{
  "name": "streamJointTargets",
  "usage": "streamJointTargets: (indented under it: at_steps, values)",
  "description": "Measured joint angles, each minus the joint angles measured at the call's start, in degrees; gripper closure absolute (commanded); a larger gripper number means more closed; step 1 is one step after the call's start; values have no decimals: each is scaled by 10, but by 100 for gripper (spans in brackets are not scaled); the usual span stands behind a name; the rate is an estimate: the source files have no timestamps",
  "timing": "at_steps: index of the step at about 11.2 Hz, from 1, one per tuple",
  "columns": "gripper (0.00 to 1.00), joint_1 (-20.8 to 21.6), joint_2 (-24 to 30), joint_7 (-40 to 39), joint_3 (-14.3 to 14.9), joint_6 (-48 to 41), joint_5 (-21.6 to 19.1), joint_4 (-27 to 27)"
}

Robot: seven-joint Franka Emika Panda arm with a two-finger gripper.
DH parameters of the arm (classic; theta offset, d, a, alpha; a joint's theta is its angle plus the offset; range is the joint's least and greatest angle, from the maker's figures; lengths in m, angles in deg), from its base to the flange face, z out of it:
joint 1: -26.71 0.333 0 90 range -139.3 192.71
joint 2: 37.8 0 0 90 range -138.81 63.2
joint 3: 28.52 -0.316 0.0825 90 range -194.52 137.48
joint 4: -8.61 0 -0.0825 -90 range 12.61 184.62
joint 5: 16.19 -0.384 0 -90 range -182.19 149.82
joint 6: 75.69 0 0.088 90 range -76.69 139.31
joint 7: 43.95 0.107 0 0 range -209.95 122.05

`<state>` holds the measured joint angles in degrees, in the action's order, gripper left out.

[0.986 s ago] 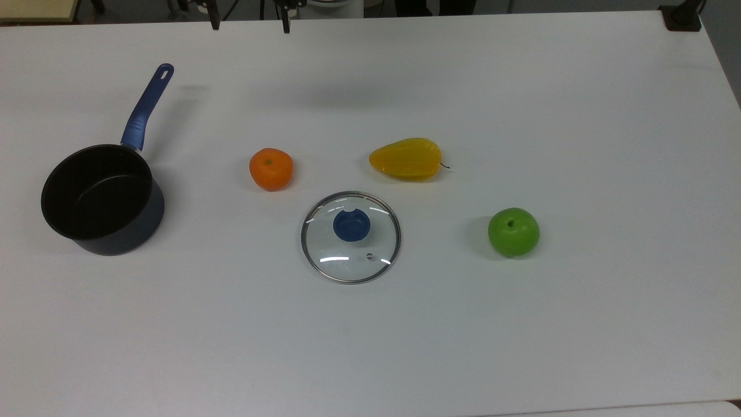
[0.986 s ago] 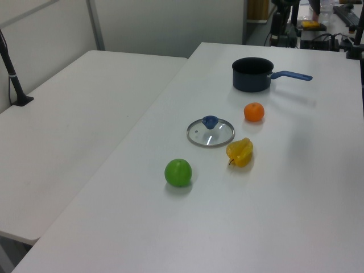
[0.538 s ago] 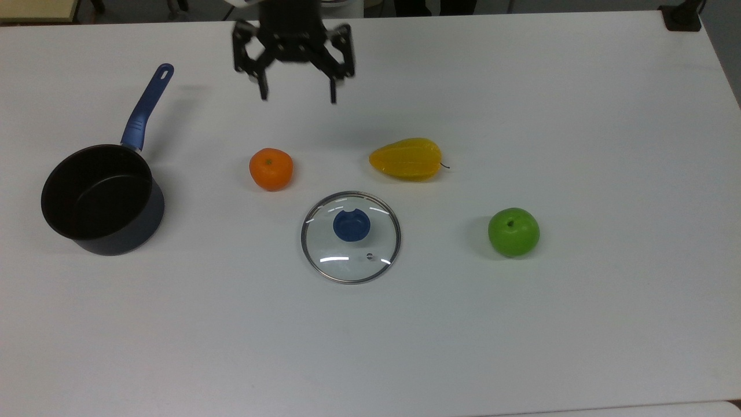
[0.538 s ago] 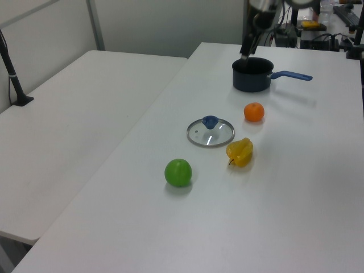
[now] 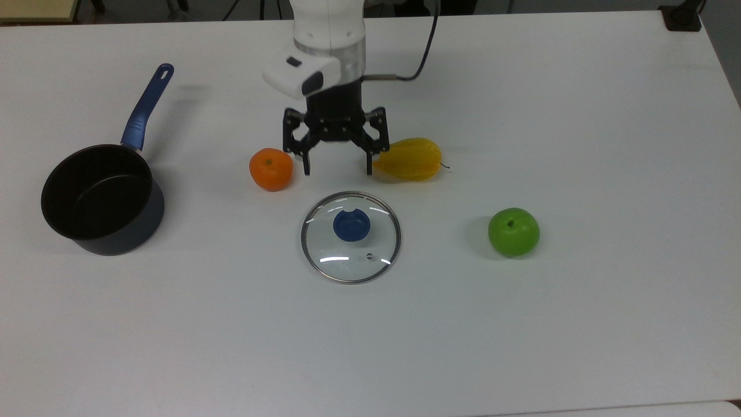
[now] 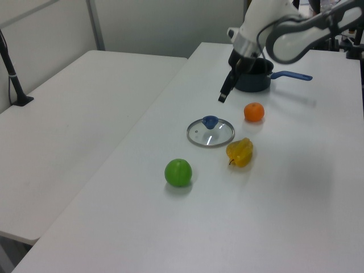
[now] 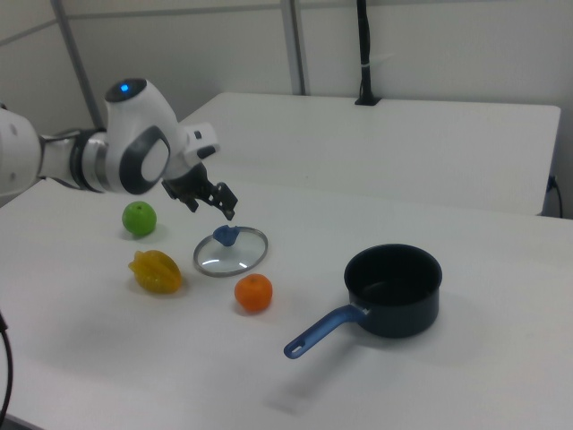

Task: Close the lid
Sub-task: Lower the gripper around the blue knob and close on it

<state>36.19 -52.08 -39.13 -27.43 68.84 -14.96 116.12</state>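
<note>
The round glass lid (image 5: 349,252) with a steel rim and blue knob (image 5: 351,225) lies flat on the white table (image 5: 521,324). The same lid (image 6: 211,134) (image 7: 235,253) shows in both side views. A dark pot (image 5: 101,200) with a blue handle stands open at the top view's left, well apart from the lid. My gripper (image 5: 337,171) hangs open and empty just beyond the lid's far rim, between an orange and a yellow fruit. In the side views the gripper (image 6: 222,97) (image 7: 213,208) hovers above the table, higher than the knob.
An orange (image 5: 271,169) sits left of the gripper in the top view and a yellow fruit (image 5: 408,159) sits right of it, both close to the fingers. A green apple (image 5: 513,232) lies right of the lid. A second white table (image 6: 74,114) adjoins.
The arm has come in from the top view's far edge and moved down toward the lid, ending between the orange and the yellow fruit. The gripper stays open. Nothing on the table moved.
</note>
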Motion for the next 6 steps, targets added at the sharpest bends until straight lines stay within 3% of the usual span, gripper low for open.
streamJointTargets:
  at_steps: [3,6]
  values:
    - [0,8,-56,0,0,81,0,0]
    - [0,8,-81,0,0,95,2,-1]
